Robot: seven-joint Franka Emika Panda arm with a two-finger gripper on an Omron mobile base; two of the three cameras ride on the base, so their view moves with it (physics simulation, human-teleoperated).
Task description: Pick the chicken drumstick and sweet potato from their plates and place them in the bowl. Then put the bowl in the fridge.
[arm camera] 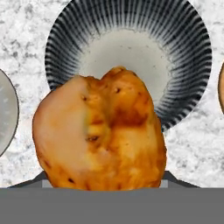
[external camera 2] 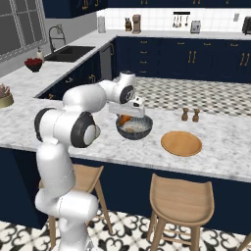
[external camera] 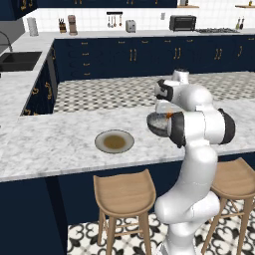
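Left base view: arm over marble counter (external camera: 50, 144); bowl (external camera: 158, 124) partly behind arm, grey-green plate (external camera: 114, 142) to its left.
Right base view: gripper (external camera 2: 125, 118) above bowl (external camera 2: 134, 127), orange item between fingers; wooden plate (external camera 2: 181, 143) beside bowl.
Hand view: chicken drumstick (arm camera: 100, 135) clamped in gripper, hanging over bowl (arm camera: 131, 52).
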